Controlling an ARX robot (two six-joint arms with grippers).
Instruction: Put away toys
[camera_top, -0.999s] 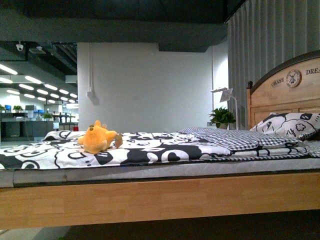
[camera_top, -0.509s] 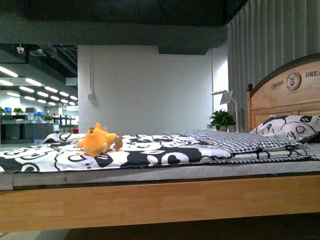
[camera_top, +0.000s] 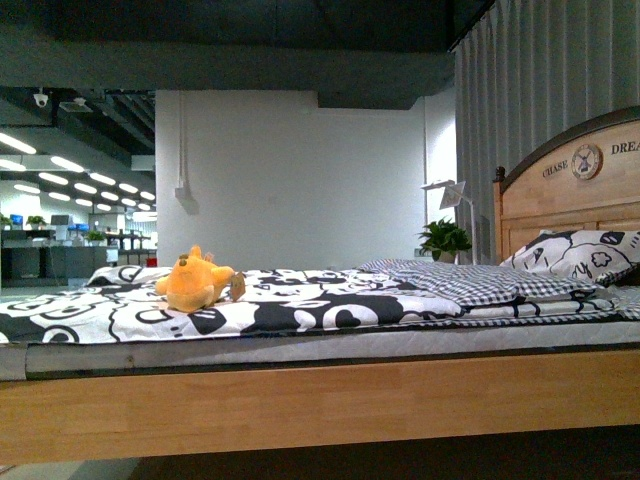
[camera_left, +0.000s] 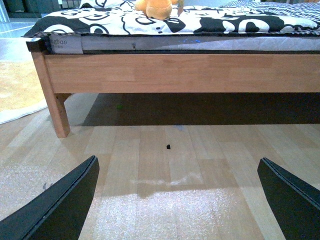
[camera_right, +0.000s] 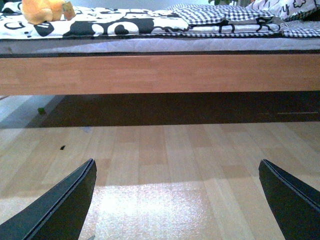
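The plush toy (camera_top: 195, 280) is seen lying on the patterned bedcover (camera_top: 300, 312), well apart from both grippers. The left gripper (camera_left: 177, 161) and the right gripper (camera_right: 177, 162) are held wide and empty, low over the floor (camera_left: 150, 142). The bed rail (camera_top: 320, 400) could be struck in rising, or bedcover pinched along with the toy.

Wooden bed (camera_top: 300, 400), pale plank floor (camera_right: 165, 150), white wall (camera_top: 300, 180), grey curtain (camera_top: 540, 90).

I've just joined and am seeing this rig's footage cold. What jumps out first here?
The orange-yellow plush toy stands out, lying on the black-and-white bedspread toward the bed's left end in the front view. At far right rises the wooden headboard, a patterned pillow before it. The left gripper and right gripper are open, low above the wooden floor short of the bed.
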